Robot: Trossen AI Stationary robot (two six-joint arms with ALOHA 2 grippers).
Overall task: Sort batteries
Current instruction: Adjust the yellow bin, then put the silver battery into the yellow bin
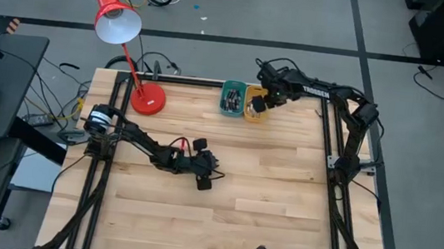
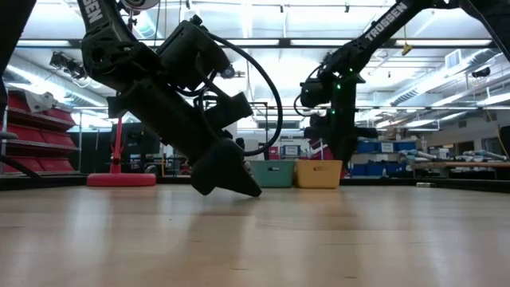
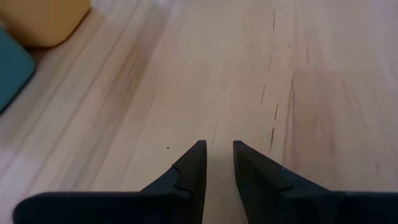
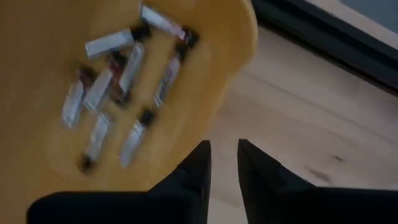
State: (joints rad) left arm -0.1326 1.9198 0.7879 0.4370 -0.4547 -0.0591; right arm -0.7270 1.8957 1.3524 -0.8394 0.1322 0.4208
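On the pale wooden plank table (image 1: 264,196), in a bright workshop with red shelves, the small silvery-and-dark cylindrical batteries (image 4: 118,74) lie in the yellow plastic bin (image 4: 50,155) beside the teal plastic bin (image 1: 232,97), under the right gripper (image 4: 222,152), its fingers narrowly apart and empty, while the left gripper (image 3: 217,155), likewise narrow and empty, tips onto bare mid-table wood.

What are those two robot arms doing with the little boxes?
They are sorting batteries. The right claw hovers over the yellow bin at the table's far edge, holding nothing; several batteries lie inside that bin. A teal bin beside it holds more. The left claw sits low over bare wood mid-table, also holding nothing.
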